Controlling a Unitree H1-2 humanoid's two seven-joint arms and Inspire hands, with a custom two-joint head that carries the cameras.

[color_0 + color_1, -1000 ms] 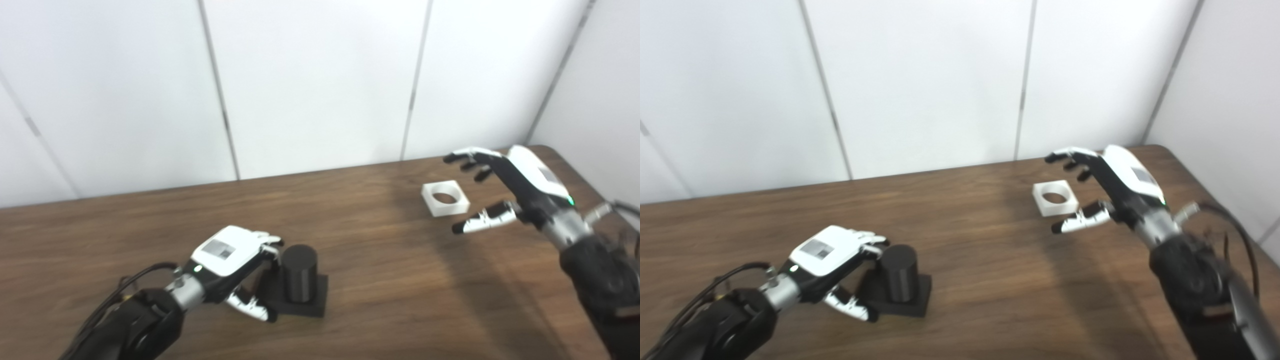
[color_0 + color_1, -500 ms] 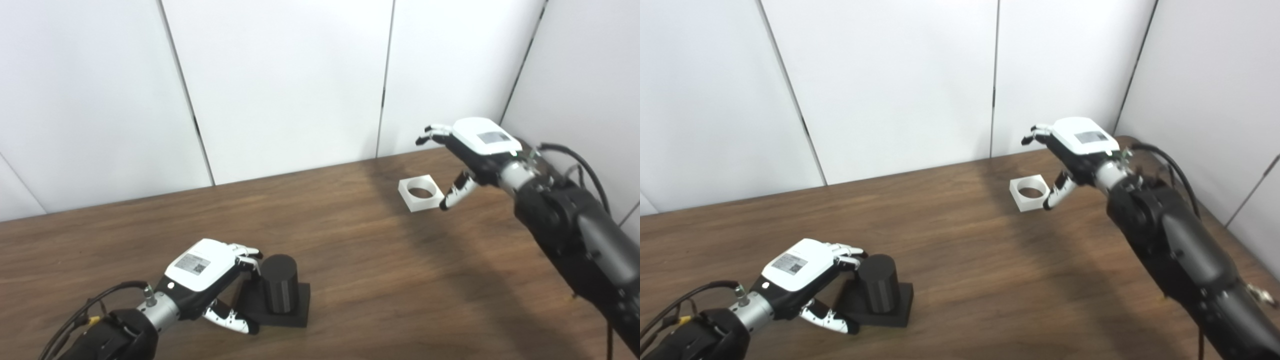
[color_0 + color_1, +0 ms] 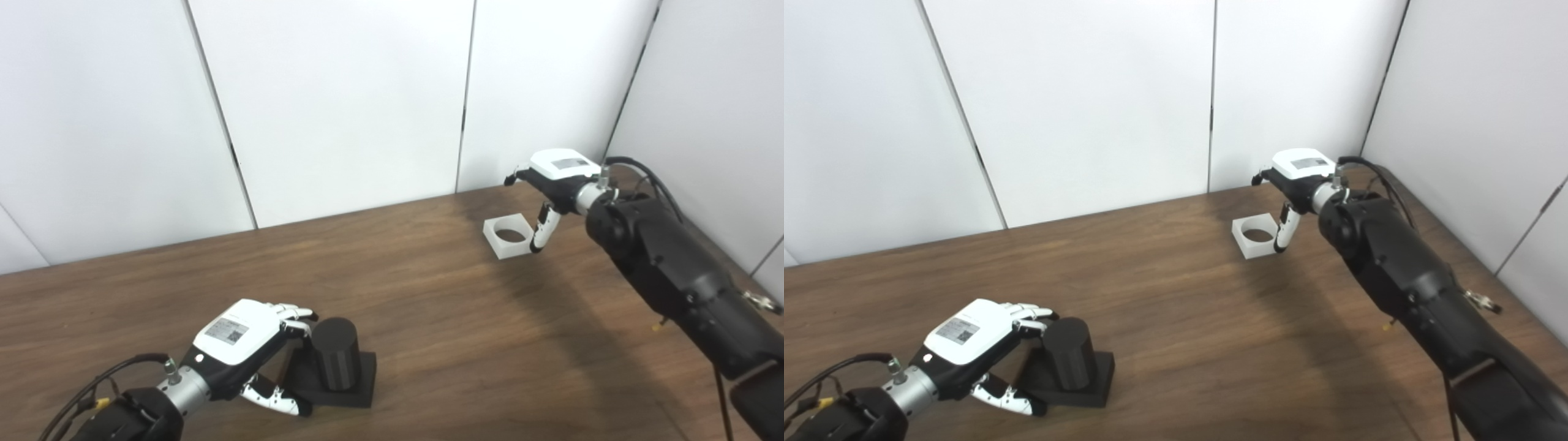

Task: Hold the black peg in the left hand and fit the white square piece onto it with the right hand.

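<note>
On the brown wooden worktop [image 3: 429, 318], which fills the lower frame beneath white wall panels, the two arms are set well apart, each stationed at its own part. The right hand [image 3: 554, 177] sits at the far right corner, fingers curled down and holding nothing, its back uppermost and its thumb [image 3: 541, 228] angled down at the near right edge of the white square piece [image 3: 507, 236]; contact there cannot be confirmed. That piece lies flat, hole upward, which leaves its outer edges free for a pinch from above. At the near left, the left hand [image 3: 242, 340] is partly curled beside the black peg [image 3: 335, 361], fingertips [image 3: 300, 315] at the cylinder's upper side and thumb low by the base plate; whether it grips firmly I cannot tell. The peg stands upright on its square base, presumably so the hole can drop straight over it. Judgement: both grasps are being set up, and neither part is lifted.
</note>
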